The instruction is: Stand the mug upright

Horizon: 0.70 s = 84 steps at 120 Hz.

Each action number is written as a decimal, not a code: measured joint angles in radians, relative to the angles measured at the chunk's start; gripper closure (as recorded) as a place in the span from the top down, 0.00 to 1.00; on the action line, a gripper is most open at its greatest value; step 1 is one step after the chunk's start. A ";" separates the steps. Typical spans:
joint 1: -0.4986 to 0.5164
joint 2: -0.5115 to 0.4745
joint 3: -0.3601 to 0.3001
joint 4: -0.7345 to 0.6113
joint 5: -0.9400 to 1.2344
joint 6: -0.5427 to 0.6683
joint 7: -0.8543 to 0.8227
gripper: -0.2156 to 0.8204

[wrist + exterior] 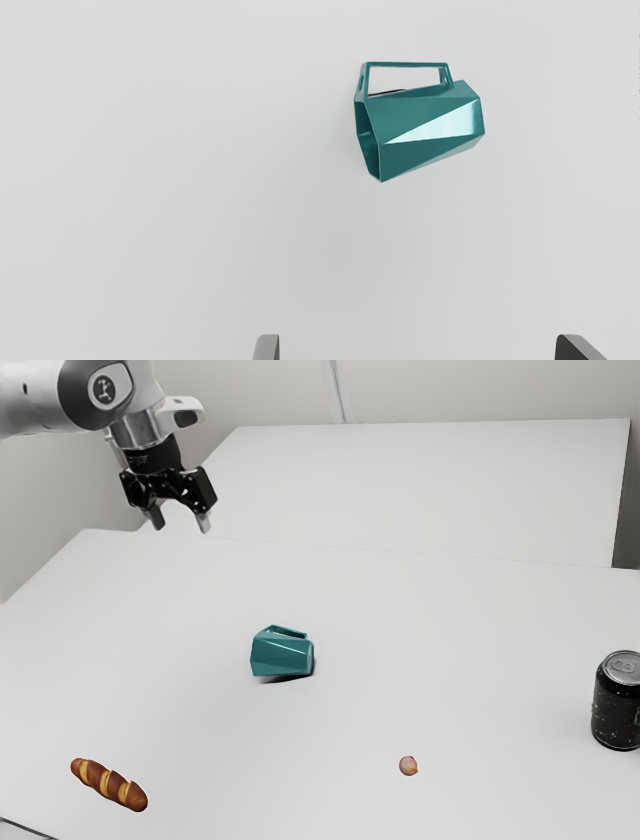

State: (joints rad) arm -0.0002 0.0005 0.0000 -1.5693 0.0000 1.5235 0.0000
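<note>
Mug (pixel 282 656) on its side on the desk (pixel 190 730), mouth toward the exterior view's left, long axis roughly left-right there, handle on the far side. Risk: slanted facets could slip in grip; releasing before the base sits flat may tip it back. My end effector (pixel 182 524): wide open, empty, well above

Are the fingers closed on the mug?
No, the fingers stand wide apart, and the teal mug lies on its side on the table, away from them.

The mug (pixel 282 657) lies on the table (pixel 450 620), bread (pixel 108 784) at exterior view's left.
</note>
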 joint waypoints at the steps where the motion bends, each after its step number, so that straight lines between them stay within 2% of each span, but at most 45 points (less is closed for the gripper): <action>1: 0.000 0.000 0.000 0.000 0.000 0.002 0.000 0.79; 4: -0.089 0.053 0.096 -0.011 -0.059 0.022 0.009 0.79; 8: -0.143 0.101 0.180 -0.037 -0.136 0.050 0.022 0.79; 12: -0.125 0.129 0.226 -0.062 -0.196 0.079 0.037 0.79; 19: -0.052 0.155 0.271 -0.098 -0.275 0.122 0.061 0.79; 41: -0.031 0.193 0.339 -0.214 -0.481 0.236 0.152 0.79; 64: -0.027 0.275 0.360 -0.326 -0.744 0.362 0.299 0.79; 84: -0.026 0.316 0.361 -0.421 -1.011 0.421 0.431 0.79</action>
State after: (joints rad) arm -0.0263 0.3165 0.3607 -1.9899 -1.0114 1.9443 0.4313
